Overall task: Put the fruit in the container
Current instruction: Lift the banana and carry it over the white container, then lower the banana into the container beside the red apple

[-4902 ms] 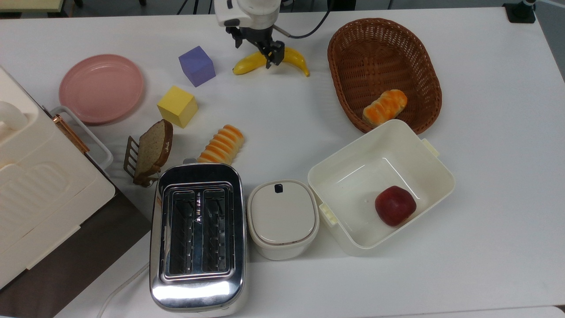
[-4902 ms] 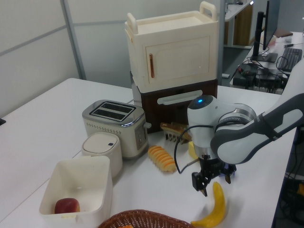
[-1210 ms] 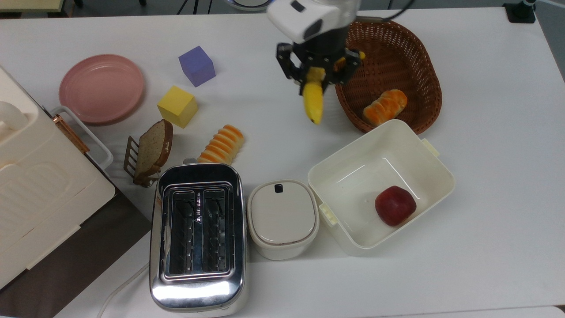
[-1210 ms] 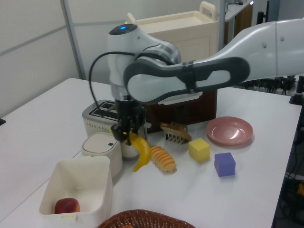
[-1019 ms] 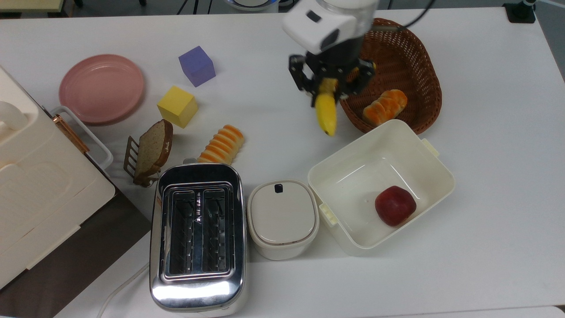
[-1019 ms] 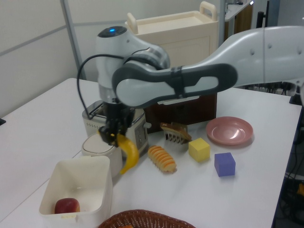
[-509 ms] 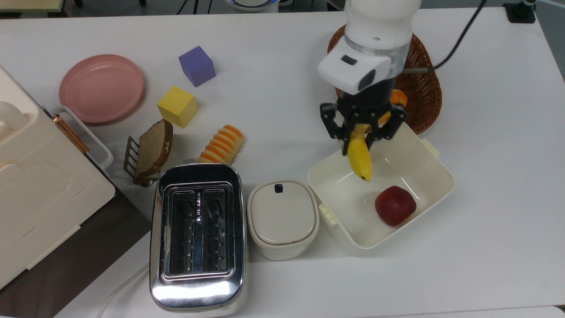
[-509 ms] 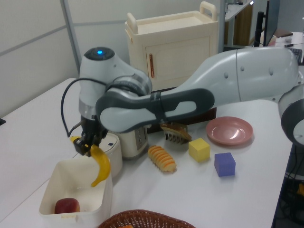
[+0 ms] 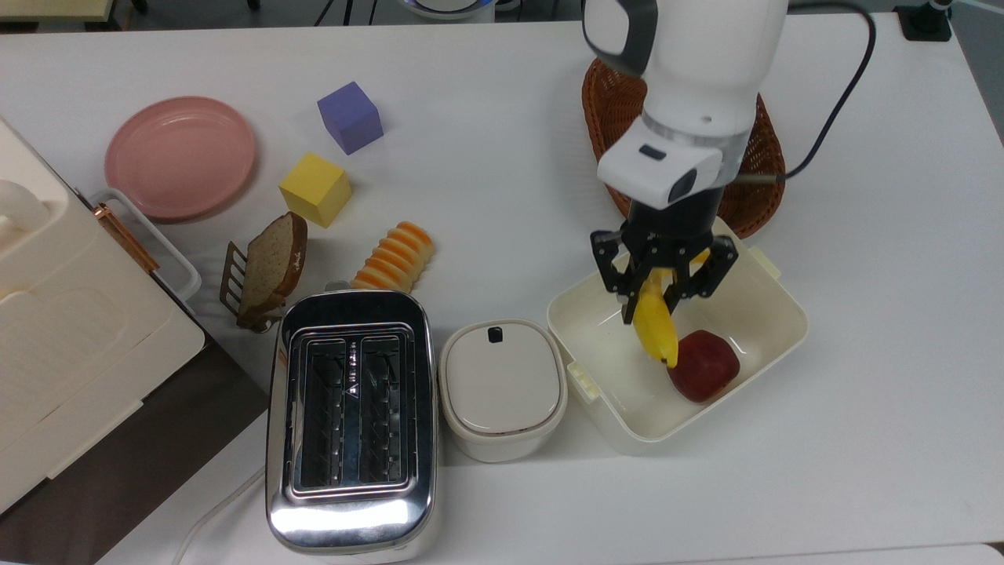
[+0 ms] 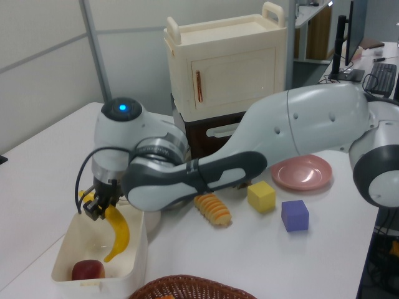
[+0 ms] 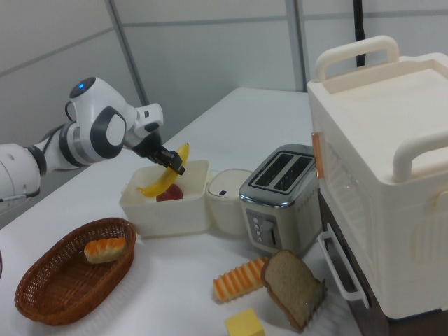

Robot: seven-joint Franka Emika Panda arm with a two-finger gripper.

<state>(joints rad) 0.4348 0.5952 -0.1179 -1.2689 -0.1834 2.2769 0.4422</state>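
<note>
My gripper [image 9: 663, 287] is shut on the upper end of the fruit, a curved yellow banana [image 9: 656, 327]. The banana hangs tip-down inside the container [image 9: 792, 326], a square cream tub. Its lower tip is close beside a dark red apple [image 9: 703, 366] on the tub's floor; whether they touch I cannot tell. In the left view the gripper [image 10: 95, 204] holds the banana [image 10: 117, 233] over the tub [image 10: 141, 261], above the apple [image 10: 87, 270]. From the right view the banana [image 11: 166, 176] slants across the tub [image 11: 168, 215] under the gripper [image 11: 170, 162].
A brown wicker basket [image 9: 757, 184] with a bread roll [image 11: 103, 248] sits just behind the tub. A lidded cream box [image 9: 502, 384] and a toaster [image 9: 351, 416] stand at the top view's left of it. Further off lie a roll [image 9: 394, 256], toast [image 9: 271, 267], two cubes and a pink plate [image 9: 180, 157].
The gripper carried the banana from beside the basket to over the tub, next to the apple.
</note>
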